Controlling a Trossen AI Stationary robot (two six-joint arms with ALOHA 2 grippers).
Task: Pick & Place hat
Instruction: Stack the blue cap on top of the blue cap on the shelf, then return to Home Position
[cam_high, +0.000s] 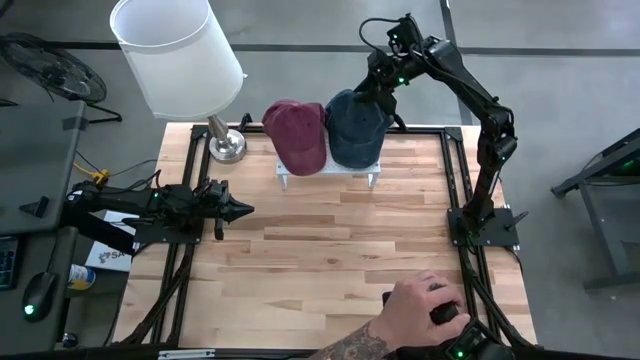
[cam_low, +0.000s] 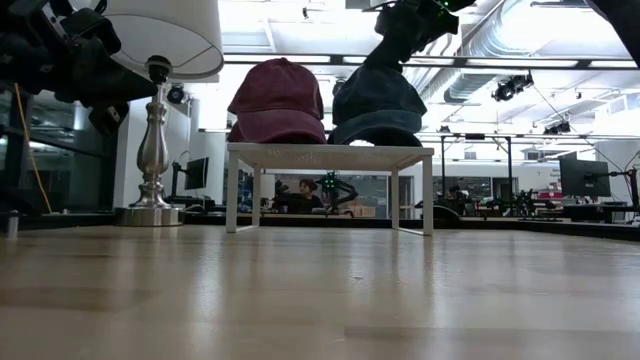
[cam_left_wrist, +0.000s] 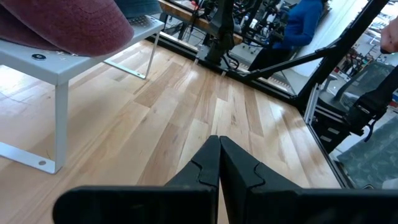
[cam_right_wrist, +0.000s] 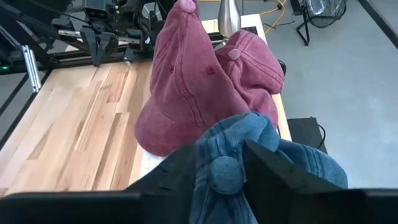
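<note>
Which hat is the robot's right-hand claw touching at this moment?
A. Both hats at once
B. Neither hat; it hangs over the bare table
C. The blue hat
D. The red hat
C: the right gripper has its fingers on either side of the crown of the blue hat, which sits on the white stand beside the red hat.
</note>
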